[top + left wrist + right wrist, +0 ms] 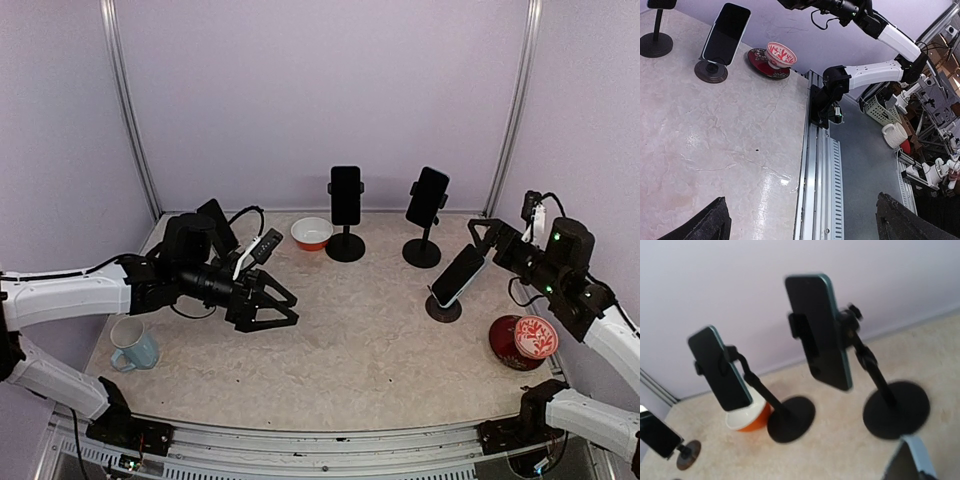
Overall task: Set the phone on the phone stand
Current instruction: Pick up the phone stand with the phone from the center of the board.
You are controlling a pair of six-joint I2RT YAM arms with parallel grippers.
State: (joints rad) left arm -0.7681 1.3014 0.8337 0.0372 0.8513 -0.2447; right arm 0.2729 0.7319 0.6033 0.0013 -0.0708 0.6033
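A black phone [458, 275] leans tilted on a low round phone stand [443, 309] at the right of the table. It also shows in the left wrist view [727, 32] on that stand [711, 71]. My right gripper [478, 238] hovers just above and behind the phone's top edge. It looks open and holds nothing, and its fingers are out of the right wrist view. My left gripper [296, 311] is wide open and empty, high over the table at the left. Its fingertips [710, 222] frame the table's near edge.
Two tall stands hold phones at the back [346, 195] [428, 197], blurred in the right wrist view [720, 367] [820, 330]. An orange bowl [311, 232] sits beside them. Another phone [215, 225] stands behind my left arm. A mug [132, 345] is front left, a red bowl [535, 337] front right.
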